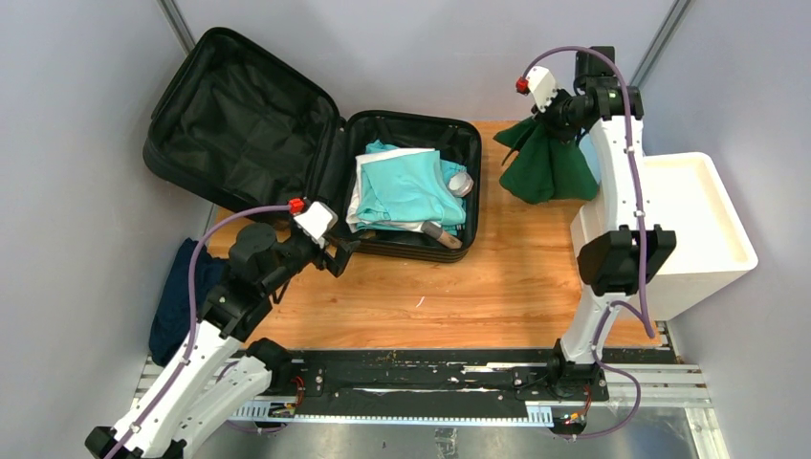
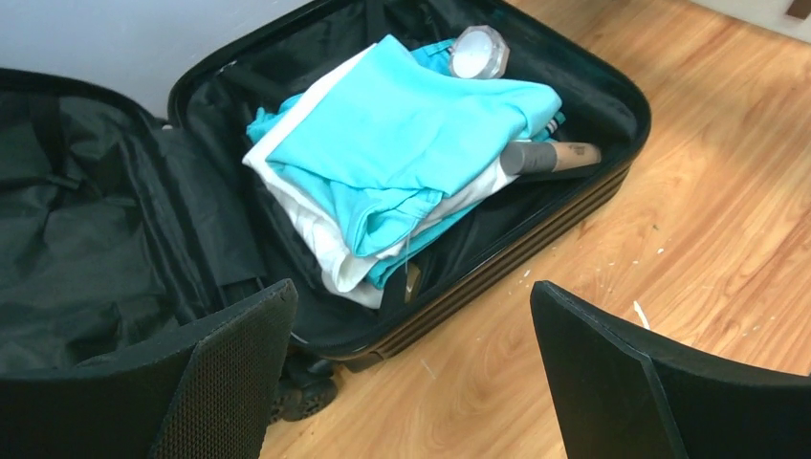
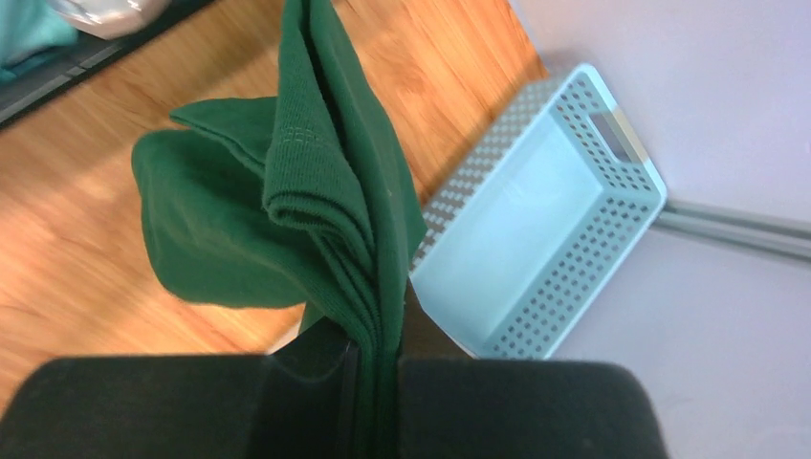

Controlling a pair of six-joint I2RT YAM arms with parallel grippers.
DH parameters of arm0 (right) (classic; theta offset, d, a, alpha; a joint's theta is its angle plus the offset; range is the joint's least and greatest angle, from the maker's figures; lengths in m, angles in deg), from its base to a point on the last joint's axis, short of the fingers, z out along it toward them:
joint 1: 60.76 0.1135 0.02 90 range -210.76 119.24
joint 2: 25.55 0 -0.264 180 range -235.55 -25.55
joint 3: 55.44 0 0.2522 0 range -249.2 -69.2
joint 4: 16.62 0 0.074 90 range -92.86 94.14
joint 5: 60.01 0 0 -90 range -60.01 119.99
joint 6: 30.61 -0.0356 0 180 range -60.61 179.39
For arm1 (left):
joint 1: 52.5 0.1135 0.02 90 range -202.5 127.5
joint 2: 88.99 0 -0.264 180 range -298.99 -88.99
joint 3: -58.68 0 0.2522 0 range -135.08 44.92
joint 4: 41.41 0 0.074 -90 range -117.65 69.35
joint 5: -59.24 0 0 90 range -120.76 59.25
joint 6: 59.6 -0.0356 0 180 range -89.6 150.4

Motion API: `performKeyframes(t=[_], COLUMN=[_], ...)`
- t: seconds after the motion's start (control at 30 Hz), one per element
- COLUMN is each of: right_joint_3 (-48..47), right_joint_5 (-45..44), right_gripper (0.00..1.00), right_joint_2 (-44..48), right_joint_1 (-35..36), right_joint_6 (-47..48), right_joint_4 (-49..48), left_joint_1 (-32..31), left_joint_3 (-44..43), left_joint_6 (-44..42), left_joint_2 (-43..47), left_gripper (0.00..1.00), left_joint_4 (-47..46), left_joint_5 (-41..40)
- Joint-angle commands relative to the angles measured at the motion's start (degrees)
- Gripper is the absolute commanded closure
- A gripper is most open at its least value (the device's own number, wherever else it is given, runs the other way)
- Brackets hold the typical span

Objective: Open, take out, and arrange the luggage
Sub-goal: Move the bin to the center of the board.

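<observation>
Jaws first: on my left gripper (image 2: 413, 292) they stand spread wide with nothing between them, while on my right gripper (image 3: 378, 368) they are pressed together on a green cloth (image 3: 316, 172), pinching its folded edge.

From the top camera I see the left gripper (image 1: 342, 256) hovering just off the near left corner of the luggage (image 1: 239, 120). The luggage lies open at the far left corner of the bench (image 1: 497, 287). Its base sits flat on the wood, and its lid is thrown back to the left, past the bench's left edge, black lining showing. In the left wrist view the ribbed shell of the luggage (image 2: 545, 234) is just beyond the fingertips.

The base holds a pile of teal clothes (image 1: 411, 186) folded over something white. A round silvery thing (image 1: 461, 182) sits at the pile's far right side, and a tube (image 1: 442, 234) lies along the near wall. My left wrist camera shows the teal clothes (image 2: 421, 134), the round silvery thing (image 2: 476, 53) and the tube (image 2: 550, 158) more clearly.

The right gripper (image 1: 550, 115) hangs over the bench's far right corner, the green cloth (image 1: 545, 163) drooping from it. A blue basket (image 3: 536, 229) lies beneath, beside the wall. A white bin (image 1: 698, 220) stands at the right edge, and a navy cloth (image 1: 182, 296) hangs off the left edge.
</observation>
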Motion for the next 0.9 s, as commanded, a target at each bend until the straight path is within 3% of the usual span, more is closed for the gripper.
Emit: performKeyframes(t=[0.0, 0.4, 0.87], right_joint_3=[-6.51, -13.59, -19.42], right_joint_5=[-8.83, -19.5, -22.19], right_gripper=[1.0, 1.0, 1.0], right_joint_2=[-2.31, -12.57, -24.0], right_joint_1=[-2.33, -5.65, -7.74], right_joint_6=[3.63, 8.42, 13.78], right_joint_4=[1.61, -7.32, -18.18], left_joint_1=[0.08, 0.08, 0.15], left_joint_3=[1.08, 1.46, 1.64], left_joint_6=[-0.63, -0.38, -1.4], left_joint_2=[2.22, 2.12, 0.55], left_gripper=[0.0, 0.0, 0.0], left_joint_4=[-1.5, -0.85, -0.53], left_joint_5=[-2.73, -3.05, -5.4])
